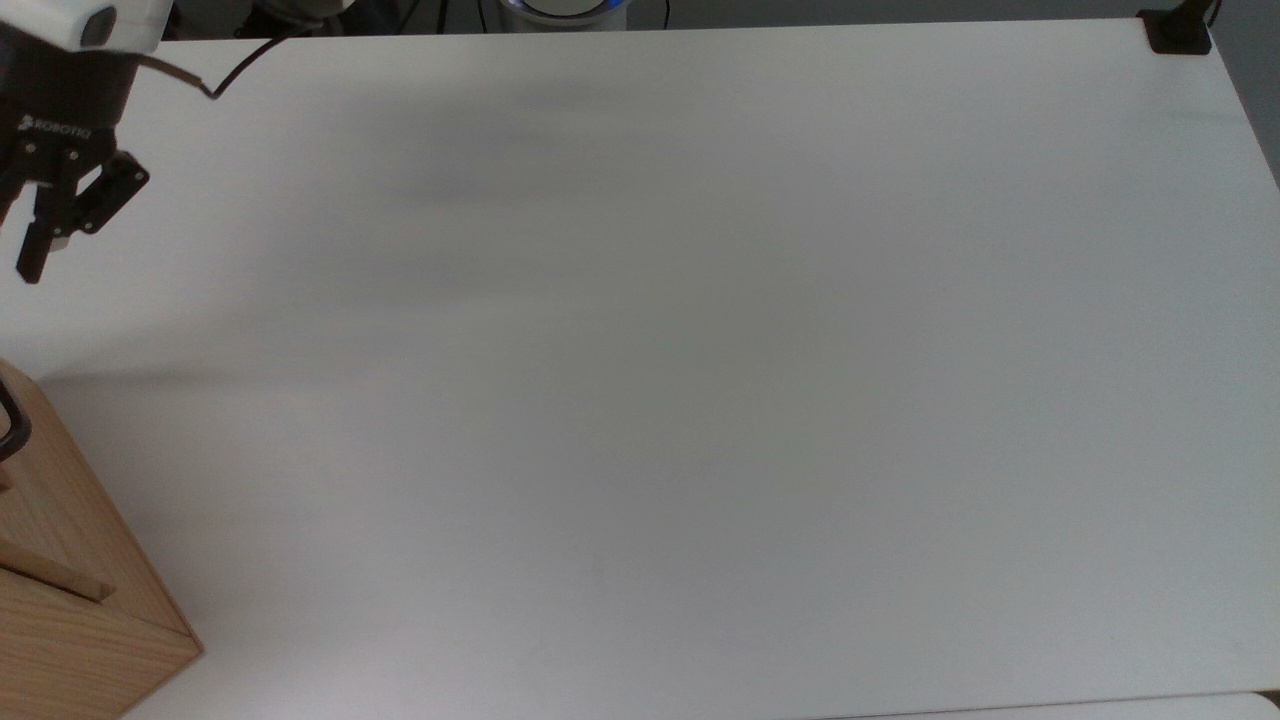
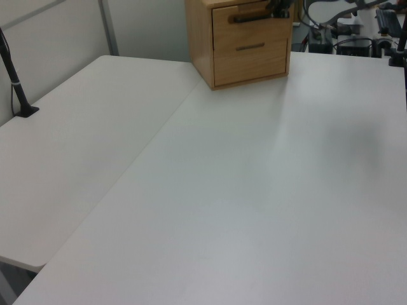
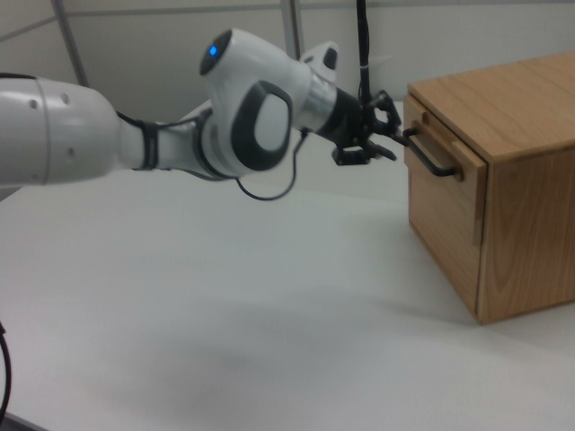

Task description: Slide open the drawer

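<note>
My gripper [image 1: 25, 262] hangs over the table [image 1: 700, 350] at the top view's left edge. The cabinet [image 1: 70, 590] sits just beside it.

overhead plus two low opposite side views, table [image 1: 700, 350] shared

White glossy arm [image 3: 135, 135] w/ rounded joints, dark grey joint cap, blue light at 12 o'clock. Black gripper [image 1: 40, 215] marked ROBOTIQ, small screws; thin black cable [image 1: 240, 60] trails off wrist.

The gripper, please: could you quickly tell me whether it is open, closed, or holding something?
Gripper: at the drawer's handle; partly open.
</note>
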Controlling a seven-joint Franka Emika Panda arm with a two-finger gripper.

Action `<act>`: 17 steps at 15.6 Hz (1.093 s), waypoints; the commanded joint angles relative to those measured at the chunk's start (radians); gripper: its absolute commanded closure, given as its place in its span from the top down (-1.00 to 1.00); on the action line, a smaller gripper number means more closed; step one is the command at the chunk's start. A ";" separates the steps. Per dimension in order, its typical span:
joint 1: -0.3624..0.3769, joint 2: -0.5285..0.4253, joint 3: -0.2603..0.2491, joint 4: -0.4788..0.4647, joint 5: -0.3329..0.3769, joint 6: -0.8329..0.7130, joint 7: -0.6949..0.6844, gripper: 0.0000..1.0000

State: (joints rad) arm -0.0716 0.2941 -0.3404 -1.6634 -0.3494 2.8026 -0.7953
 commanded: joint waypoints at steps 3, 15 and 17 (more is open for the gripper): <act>-0.028 0.094 -0.005 0.086 -0.019 0.046 0.013 -0.45; -0.057 0.200 -0.003 0.186 -0.013 0.048 0.014 -0.47; -0.056 0.198 -0.003 0.186 -0.010 0.048 0.019 -0.61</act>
State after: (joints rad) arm -0.1270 0.4788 -0.3410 -1.5034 -0.3494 2.8410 -0.7953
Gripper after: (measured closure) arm 0.731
